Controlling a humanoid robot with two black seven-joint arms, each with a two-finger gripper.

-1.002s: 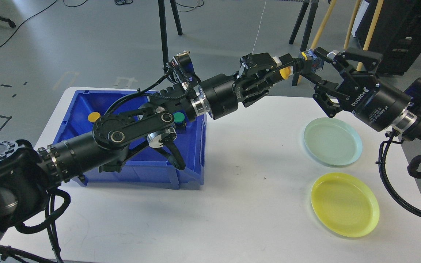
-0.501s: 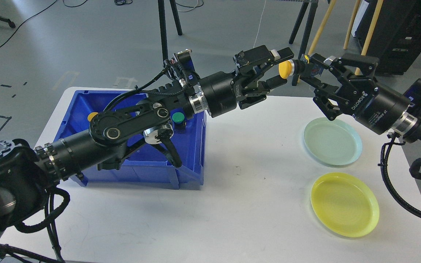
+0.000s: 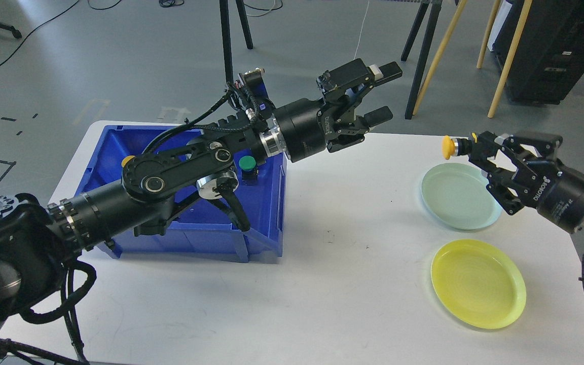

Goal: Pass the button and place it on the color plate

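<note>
My right gripper (image 3: pixel 467 147) is shut on a yellow button (image 3: pixel 447 146) and holds it in the air just above the far left rim of the pale green plate (image 3: pixel 460 195). The yellow plate (image 3: pixel 478 284) lies in front of the green one. My left gripper (image 3: pixel 387 94) is open and empty, raised above the table's far edge, right of the blue bin (image 3: pixel 190 238). A green button (image 3: pixel 247 163) and another yellow button (image 3: pixel 128 160) sit inside the bin.
The white table (image 3: pixel 322 284) carries the bin at the left and both plates at the right. My left arm stretches across the bin. Tripod legs and wooden poles stand on the floor behind the table.
My left gripper opened and let go of the yellow button. My right gripper, holding it, drew back right and down toward the green plate.
</note>
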